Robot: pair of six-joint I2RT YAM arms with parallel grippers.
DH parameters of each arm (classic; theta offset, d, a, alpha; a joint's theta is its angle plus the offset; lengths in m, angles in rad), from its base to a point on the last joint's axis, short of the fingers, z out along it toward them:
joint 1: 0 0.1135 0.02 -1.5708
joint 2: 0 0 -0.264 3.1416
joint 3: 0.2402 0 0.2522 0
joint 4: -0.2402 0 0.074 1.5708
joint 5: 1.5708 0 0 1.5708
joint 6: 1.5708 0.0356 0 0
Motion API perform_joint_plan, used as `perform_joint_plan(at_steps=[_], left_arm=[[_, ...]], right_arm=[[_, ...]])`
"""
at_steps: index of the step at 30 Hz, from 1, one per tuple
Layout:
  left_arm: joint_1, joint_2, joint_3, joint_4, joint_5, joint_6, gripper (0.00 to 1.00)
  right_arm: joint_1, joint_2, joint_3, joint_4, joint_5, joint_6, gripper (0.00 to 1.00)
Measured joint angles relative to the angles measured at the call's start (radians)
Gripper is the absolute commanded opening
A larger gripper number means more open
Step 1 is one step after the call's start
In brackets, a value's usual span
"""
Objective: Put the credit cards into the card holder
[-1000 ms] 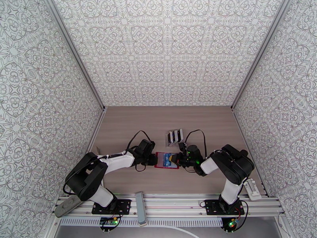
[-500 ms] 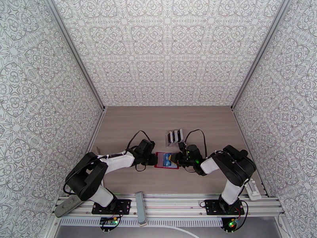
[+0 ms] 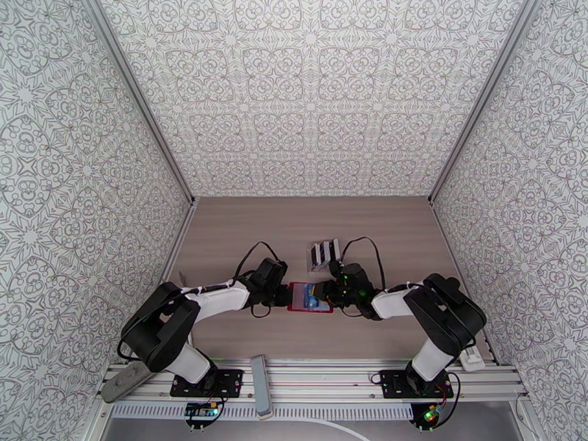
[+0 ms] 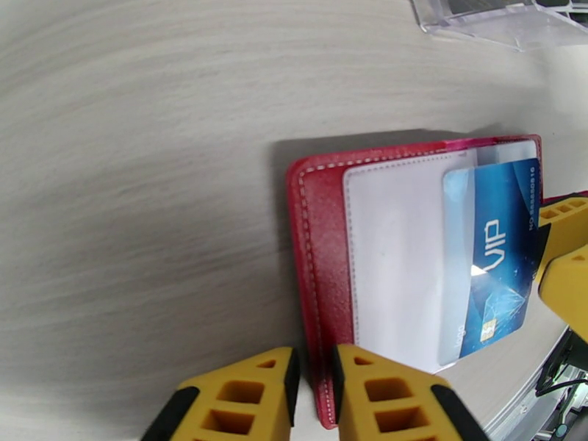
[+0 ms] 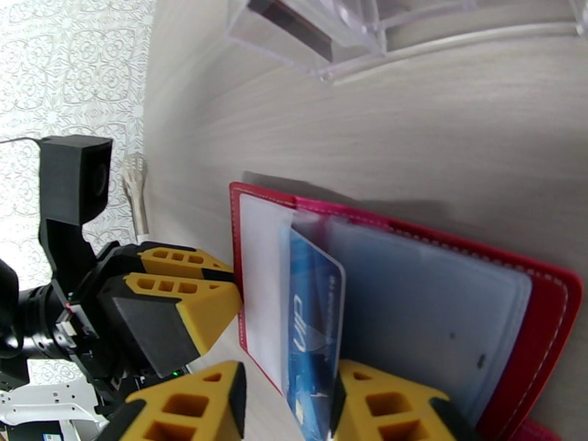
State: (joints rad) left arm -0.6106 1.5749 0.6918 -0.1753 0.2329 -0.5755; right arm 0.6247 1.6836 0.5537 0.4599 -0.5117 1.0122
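The card holder (image 3: 303,305) is a red wallet lying open on the table between the two arms, its clear pockets facing up (image 4: 397,259). A blue credit card (image 4: 489,259) marked VIP stands partly inside one of its pockets (image 5: 312,332). My left gripper (image 4: 312,361) is shut on the wallet's left edge (image 3: 285,295). My right gripper (image 5: 290,373) is open, its yellow fingers (image 5: 389,406) standing apart on either side of the blue card's outer end (image 3: 328,294). Just behind the wallet, more dark credit cards (image 3: 323,253) stand in a clear rack.
The clear plastic card rack (image 5: 353,23) sits close behind the wallet. A grey bar (image 3: 259,384) lies across the front rail, and a white part (image 3: 470,354) rests by the right arm's base. Patterned walls close in three sides.
My right gripper has opened from shut, letting go of the blue card, which stays in the wallet's pocket. The right forearm has shifted slightly. The left gripper holds still.
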Motion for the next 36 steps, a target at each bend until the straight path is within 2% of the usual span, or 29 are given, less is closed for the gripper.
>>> perform_joint_plan(at_steps=[13, 24, 27, 30, 36], left_arm=[[-0.015, 0.009, 0.011, -0.001, -0.014, 0.0, 0.22], [-0.031, 0.019, 0.026, -0.003, -0.028, 0.0, 0.21], [-0.035, 0.023, 0.029, -0.003, -0.031, 0.0, 0.19], [-0.038, 0.03, 0.034, -0.003, -0.037, -0.002, 0.12], [-0.049, 0.039, 0.042, -0.001, -0.041, -0.004, 0.11]], right_arm=[[0.05, -0.027, 0.178, -0.418, 0.142, -0.149, 0.41], [0.067, -0.063, 0.238, -0.624, 0.24, -0.212, 0.41], [0.078, -0.089, 0.263, -0.683, 0.273, -0.228, 0.42], [0.099, -0.108, 0.303, -0.741, 0.316, -0.243, 0.41], [0.153, -0.112, 0.381, -0.848, 0.42, -0.263, 0.42]])
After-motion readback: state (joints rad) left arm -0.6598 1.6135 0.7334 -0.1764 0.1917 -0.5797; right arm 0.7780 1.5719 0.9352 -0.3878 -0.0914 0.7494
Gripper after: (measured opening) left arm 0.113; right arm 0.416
